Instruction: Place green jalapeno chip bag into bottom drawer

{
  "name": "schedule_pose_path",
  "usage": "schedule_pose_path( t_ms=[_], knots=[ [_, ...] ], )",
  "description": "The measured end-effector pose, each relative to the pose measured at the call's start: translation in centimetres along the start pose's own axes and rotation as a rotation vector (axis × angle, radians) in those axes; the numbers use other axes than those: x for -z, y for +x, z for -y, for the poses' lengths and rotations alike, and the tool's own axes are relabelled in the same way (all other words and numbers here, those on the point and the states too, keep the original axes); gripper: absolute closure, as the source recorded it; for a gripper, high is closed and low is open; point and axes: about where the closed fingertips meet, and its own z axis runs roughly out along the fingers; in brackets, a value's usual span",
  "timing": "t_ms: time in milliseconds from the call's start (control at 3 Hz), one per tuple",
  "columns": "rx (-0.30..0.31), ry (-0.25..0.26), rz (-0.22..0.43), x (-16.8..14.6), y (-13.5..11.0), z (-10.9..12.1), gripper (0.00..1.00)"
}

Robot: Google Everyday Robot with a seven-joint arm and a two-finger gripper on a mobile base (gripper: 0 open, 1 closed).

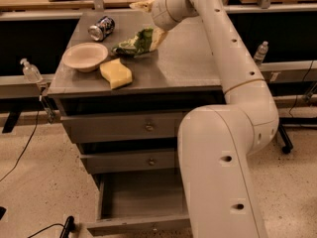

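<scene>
The green jalapeno chip bag lies crumpled on the cabinet top, right of the bowl. My gripper is just right of and above the bag, open and empty. One yellowish finger points left behind the bag. The other finger hangs down at the bag's right edge. The bottom drawer is pulled out and looks empty inside. My arm's large body covers its right part.
A beige bowl, a yellow sponge block and a soda can on its side share the cabinet top. The two upper drawers are shut. Plastic bottles stand at the left and right.
</scene>
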Motion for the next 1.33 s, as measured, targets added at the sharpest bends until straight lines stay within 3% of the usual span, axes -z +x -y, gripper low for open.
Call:
schedule_pose_path(
  t_ms=[667,1000,1333],
  knots=[
    [-0.001,-0.163,0.090,-4.4,-5.4,-1.7,0.59],
    [-0.033,-0.246,0.032,-4.2,-5.4,-3.0,0.90],
    [-0.037,-0.223,-0.067,-1.2,-3.9,-1.7,1.00]
  ],
)
